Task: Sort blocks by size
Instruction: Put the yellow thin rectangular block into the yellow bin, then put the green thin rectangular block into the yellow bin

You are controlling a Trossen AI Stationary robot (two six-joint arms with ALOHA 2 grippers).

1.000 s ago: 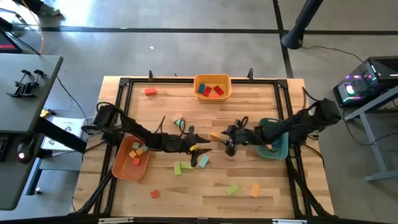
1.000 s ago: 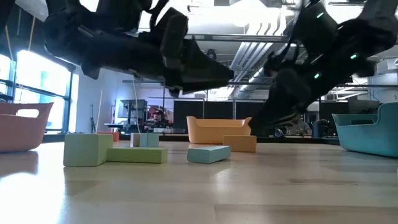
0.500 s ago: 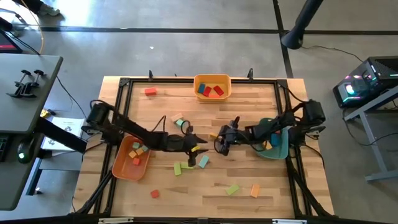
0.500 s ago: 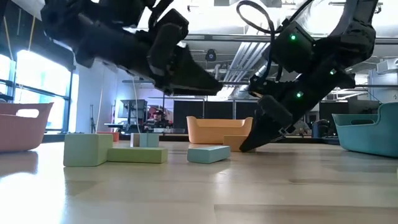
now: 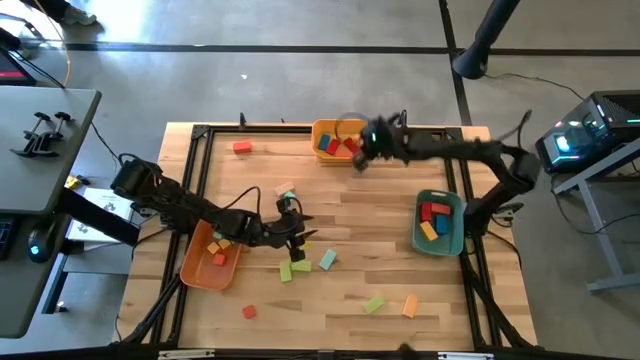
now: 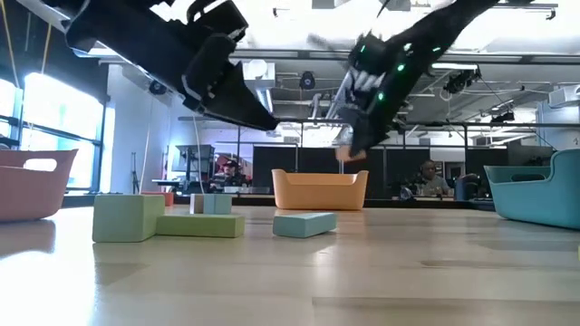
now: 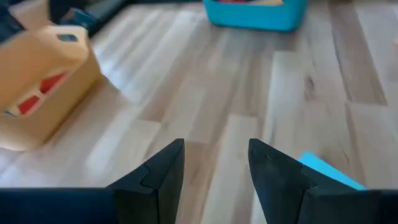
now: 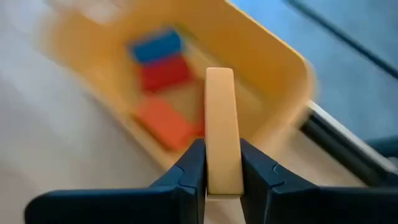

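Note:
My right gripper [image 5: 360,158] hangs over the near rim of the yellow tray [image 5: 342,127] at the table's far edge, shut on a pale orange bar [image 8: 222,118]. Blue, red and orange blocks [image 8: 163,71] lie in that tray. My left gripper [image 5: 298,237] stands open above the table's middle with nothing between its fingers [image 7: 214,168]. A teal block [image 7: 326,173] lies just beside it. Loose green, teal, orange and red blocks [image 5: 298,268] rest flat on the table. My right gripper pinches the pale orange bar by its two broad faces [image 8: 222,146], one finger on each. The bar sticks out past the fingertips, along the fingers. The fingers slant down toward the table's far edge. The bar is lifted clear, over the yellow tray.
An orange tray [image 5: 196,272] with small blocks stands at the near left. A teal tray [image 5: 418,228] with red, blue and yellow blocks stands at the right. A red block [image 5: 241,147] lies far left. A black frame edges the table.
My right gripper has taken hold of the orange bar at the table's middle, lifted it clear, and swung fast up and toward the far edge, over the yellow tray. My left gripper has tipped down and drawn back toward the left, still open.

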